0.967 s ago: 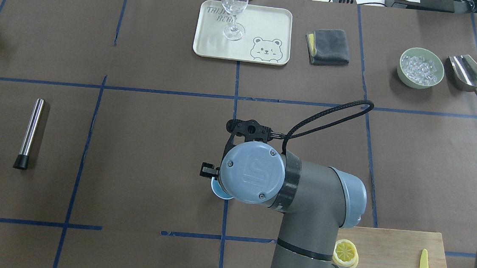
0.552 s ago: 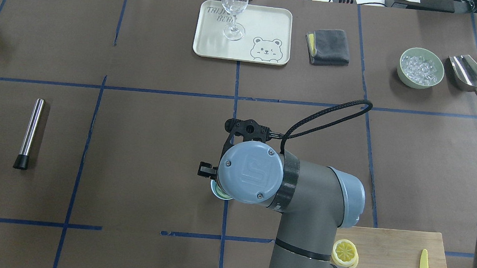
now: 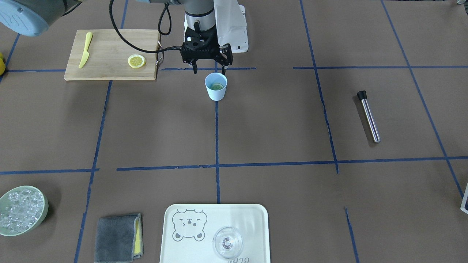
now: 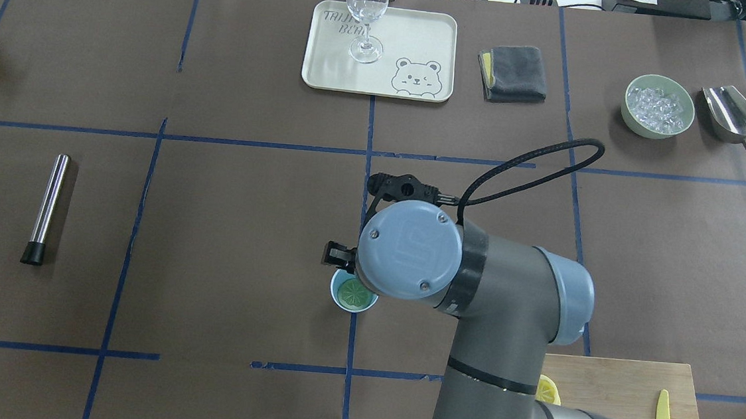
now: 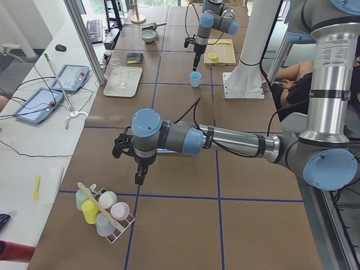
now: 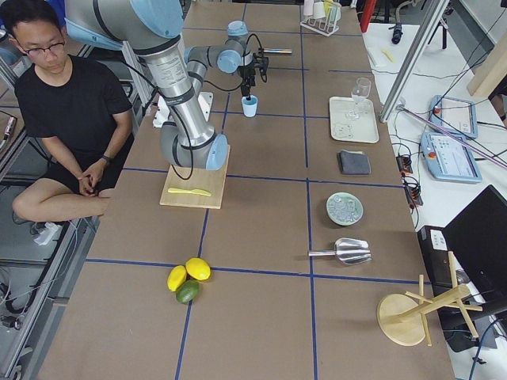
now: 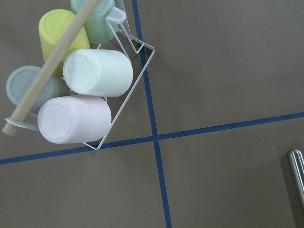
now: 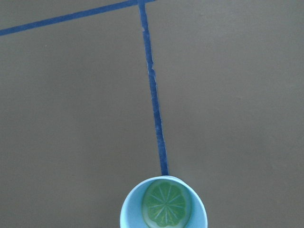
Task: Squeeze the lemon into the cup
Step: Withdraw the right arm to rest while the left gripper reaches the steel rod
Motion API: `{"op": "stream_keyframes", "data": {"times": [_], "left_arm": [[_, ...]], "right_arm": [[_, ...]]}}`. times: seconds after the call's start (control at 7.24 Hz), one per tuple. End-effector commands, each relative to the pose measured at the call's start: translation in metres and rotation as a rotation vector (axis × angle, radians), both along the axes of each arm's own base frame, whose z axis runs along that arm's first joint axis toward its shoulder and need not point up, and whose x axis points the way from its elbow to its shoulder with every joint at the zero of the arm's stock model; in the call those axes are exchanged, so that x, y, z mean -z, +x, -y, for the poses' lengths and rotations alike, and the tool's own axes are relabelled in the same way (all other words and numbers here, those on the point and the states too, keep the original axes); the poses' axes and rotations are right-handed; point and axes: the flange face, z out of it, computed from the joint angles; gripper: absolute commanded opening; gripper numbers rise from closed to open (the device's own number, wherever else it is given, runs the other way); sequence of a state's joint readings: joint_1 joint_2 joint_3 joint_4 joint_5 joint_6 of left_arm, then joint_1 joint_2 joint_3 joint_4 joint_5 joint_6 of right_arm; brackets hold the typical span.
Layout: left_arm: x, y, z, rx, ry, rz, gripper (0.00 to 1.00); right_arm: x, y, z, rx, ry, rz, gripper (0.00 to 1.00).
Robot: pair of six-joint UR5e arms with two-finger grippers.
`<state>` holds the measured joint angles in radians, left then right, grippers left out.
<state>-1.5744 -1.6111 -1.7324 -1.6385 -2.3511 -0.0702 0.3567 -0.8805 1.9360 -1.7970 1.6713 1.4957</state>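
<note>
The light-blue cup [image 3: 215,87] stands on the table's centre line near the robot. A lemon slice [image 3: 218,86] lies flat inside it, also shown in the overhead view [image 4: 353,293] and the right wrist view [image 8: 166,205]. My right gripper [image 3: 209,68] hangs open and empty just above and behind the cup's rim [image 8: 164,182]. A second lemon slice [image 3: 136,61] lies on the wooden cutting board [image 3: 109,54]. My left gripper [image 5: 139,177] hangs far off over the table's left end. It shows only in the left side view, open and empty.
A yellow plastic knife [image 3: 85,54] lies on the board. A metal rod [image 3: 368,117] lies to the left. Across the table are a tray [image 3: 248,219] with a clear glass [image 3: 227,241], a grey cloth [image 3: 117,238] and an ice bowl [image 3: 22,210]. A mug rack [image 7: 85,85] is under the left wrist.
My right wrist has shifted right and farther from the robot, uncovering the cup. The lemon slice now shows lying inside the cup.
</note>
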Motion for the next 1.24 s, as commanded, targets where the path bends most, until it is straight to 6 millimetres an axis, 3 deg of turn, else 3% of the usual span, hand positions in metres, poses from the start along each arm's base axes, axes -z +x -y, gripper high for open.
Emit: {"op": "stream_keyframes", "data": {"times": [0.0, 0.14, 0.28, 0.55, 0.69, 0.83, 0.97, 1.1], "left_arm": [[0.040, 0.070, 0.011, -0.021, -0.029, -0.003, 1.00], [0.070, 0.100, 0.004, -0.003, -0.050, -0.002, 1.00], [0.088, 0.128, -0.005, -0.022, -0.083, -0.011, 1.00], [0.110, 0.199, -0.027, -0.056, -0.176, -0.044, 1.00], [0.106, 0.226, -0.035, -0.071, -0.224, -0.044, 1.00], [0.087, 0.248, -0.035, -0.102, -0.262, -0.026, 1.00], [0.066, 0.273, -0.030, -0.133, -0.279, -0.016, 1.00], [0.048, 0.295, -0.027, -0.134, -0.301, -0.024, 1.00]], "right_arm": [[-0.027, 0.092, 0.052, 0.083, 0.015, -0.077, 1.00], [-0.057, 0.135, 0.083, 0.134, 0.057, -0.104, 1.00], [-0.090, 0.184, 0.116, 0.182, 0.082, -0.132, 1.00], [-0.145, 0.302, 0.167, 0.239, 0.095, -0.100, 1.00], [-0.192, 0.367, 0.176, 0.270, 0.105, -0.076, 1.00], [-0.244, 0.427, 0.181, 0.275, 0.115, -0.014, 1.00], [-0.308, 0.477, 0.180, 0.282, 0.151, 0.050, 1.00], [-0.343, 0.514, 0.185, 0.257, 0.177, 0.097, 1.00]]}}
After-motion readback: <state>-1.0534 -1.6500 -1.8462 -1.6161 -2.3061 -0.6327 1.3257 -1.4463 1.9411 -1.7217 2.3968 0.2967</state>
